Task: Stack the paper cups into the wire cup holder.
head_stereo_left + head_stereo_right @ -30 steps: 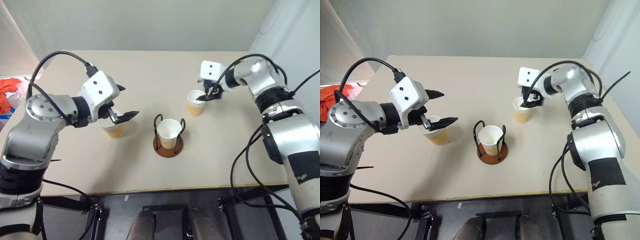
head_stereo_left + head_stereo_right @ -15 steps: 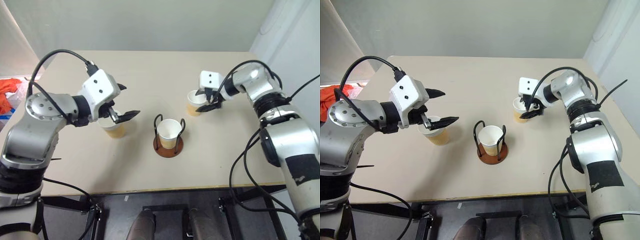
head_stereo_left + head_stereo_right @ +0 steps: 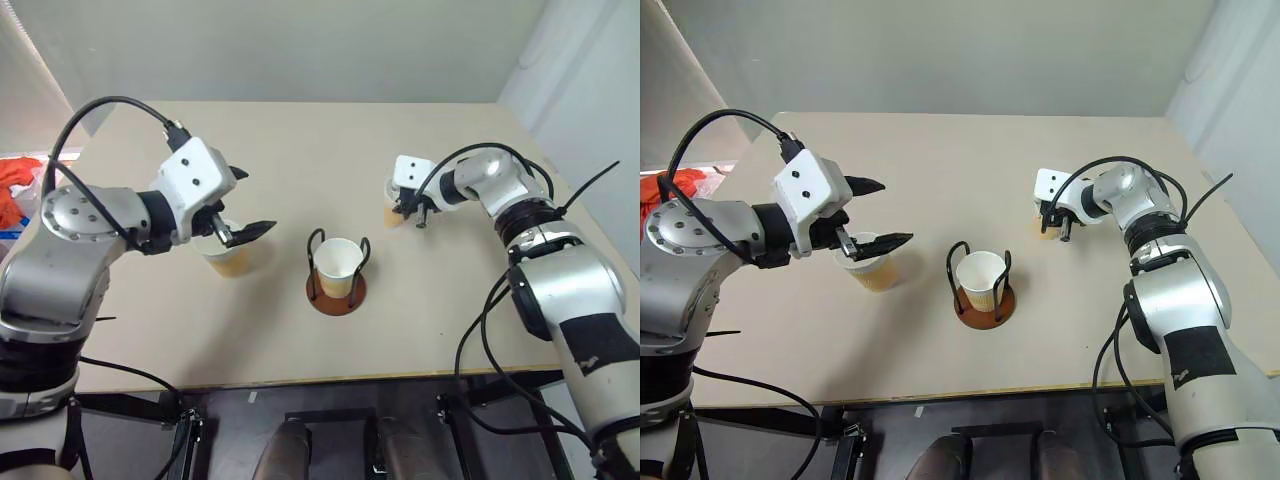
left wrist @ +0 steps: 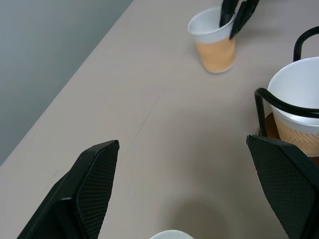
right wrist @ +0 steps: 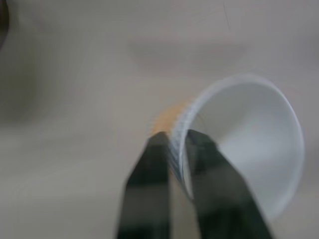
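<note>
1. My right hand (image 3: 1052, 226) has dropped lower over the last second and its fingers have just snapped together on the wall of the far cup (image 5: 239, 144) — one finger inside the rim, one outside, as the right wrist view shows; a moment ago they stood apart around that rim.
2. That cup (image 3: 393, 208) stands on the bench (image 3: 300, 150), well apart from the wire cup holder (image 3: 336, 272), which sits near the middle of the bench with one cup (image 3: 340, 262) already seated between its loops.
3. My left hand (image 3: 240, 205) has not moved; its fingers are spread wide and grip nothing, hovering just over the near cup (image 3: 228, 256), which waits on the bench beside the holder.
4. My reading — the pinch is made, so the lift and carry to the holder come next; one cup is in, two are left to nest; a thin wall held this way may tilt or slip.
</note>
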